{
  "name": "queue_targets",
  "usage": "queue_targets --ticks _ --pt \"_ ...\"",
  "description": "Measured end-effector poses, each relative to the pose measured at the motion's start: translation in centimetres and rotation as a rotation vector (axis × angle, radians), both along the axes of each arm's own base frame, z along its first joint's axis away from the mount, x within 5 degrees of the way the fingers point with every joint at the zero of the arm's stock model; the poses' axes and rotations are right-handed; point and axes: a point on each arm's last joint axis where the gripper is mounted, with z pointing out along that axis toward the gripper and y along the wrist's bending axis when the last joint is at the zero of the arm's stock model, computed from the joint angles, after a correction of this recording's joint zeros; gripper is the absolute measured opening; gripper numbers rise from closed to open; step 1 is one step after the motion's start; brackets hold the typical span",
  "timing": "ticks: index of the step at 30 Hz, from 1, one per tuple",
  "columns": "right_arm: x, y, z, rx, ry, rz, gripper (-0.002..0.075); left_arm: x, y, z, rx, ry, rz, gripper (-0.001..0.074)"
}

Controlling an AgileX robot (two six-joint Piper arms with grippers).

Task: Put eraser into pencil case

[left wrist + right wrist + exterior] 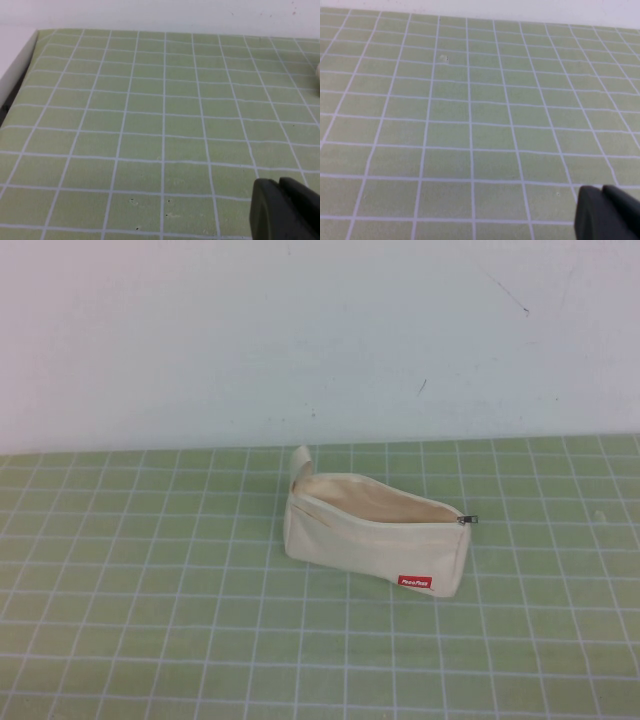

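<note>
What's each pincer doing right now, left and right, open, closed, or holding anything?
Left pincer: over bare green mat, away from the pencil case; closed, holding nothing.
Right pincer: over bare mat too; closed, holding nothing.

Bright, even, soft light, faint shadows, no glare; all 3 views slightly blurred.

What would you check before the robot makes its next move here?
1. Pencil case in view on the green mat: ok.
2. Its zip open along the top: ok.
3. Eraser in view: not ok, no picture shows it.
4. Eraser already inside the case: cannot tell.
5. Left gripper low over bare mat, away from the case: ok; open or shut: shut.
6. Right gripper the same: ok, shut.
</note>
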Motion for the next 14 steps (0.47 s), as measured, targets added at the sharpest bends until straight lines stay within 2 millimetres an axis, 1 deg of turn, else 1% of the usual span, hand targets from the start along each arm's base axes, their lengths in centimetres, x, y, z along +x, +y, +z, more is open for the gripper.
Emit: queue_targets --ticks 14 --pt "0.00 0.00 0.00 0.000 0.000 0.000 -0.0001 -0.02 0.00 0.03 0.000 0.004 0.000 -0.0001"
